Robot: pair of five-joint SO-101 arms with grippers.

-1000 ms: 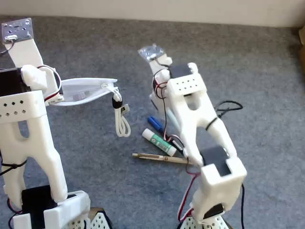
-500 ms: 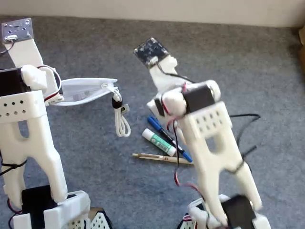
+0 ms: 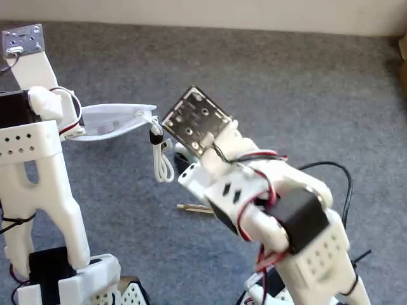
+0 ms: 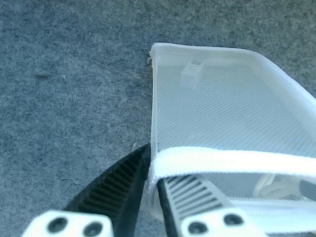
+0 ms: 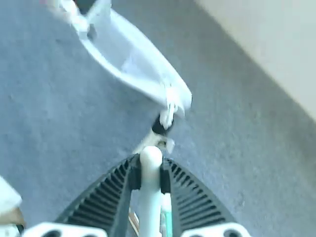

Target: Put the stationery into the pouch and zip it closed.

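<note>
Left wrist view shows the left gripper [image 4: 154, 170] pinched tight on the pouch [image 4: 222, 108]. Its two ribbed fingers are almost together, with the white band along the pouch's rim caught between them. The pouch is white mesh, and its far corner hangs above the grey carpet [image 4: 69, 74].

In the high view the pouch [image 3: 111, 121] juts out sideways from the left arm [image 3: 38, 146], and the end away from that arm is free. A white coiled cable [image 3: 163, 164] with a black band hangs from that free end. A thin pencil [image 3: 194, 207] lies farther from the pouch than the cable, partly under the right arm [image 3: 280, 216]. The right arm stands raised, its wrist nearest the cable and pointing toward the pouch's free end.

The right wrist view shows the right gripper [image 5: 149, 170] closed narrowly on a pen, a plain pale tube. The tube is held between the two ribbed fingers, and its rounded tip points toward the pouch [image 5: 133, 64]. The cable's band [image 5: 159, 126] sits between that tip and the pouch's end. The pen is outside the pouch, near its free end but apart from it.
</note>
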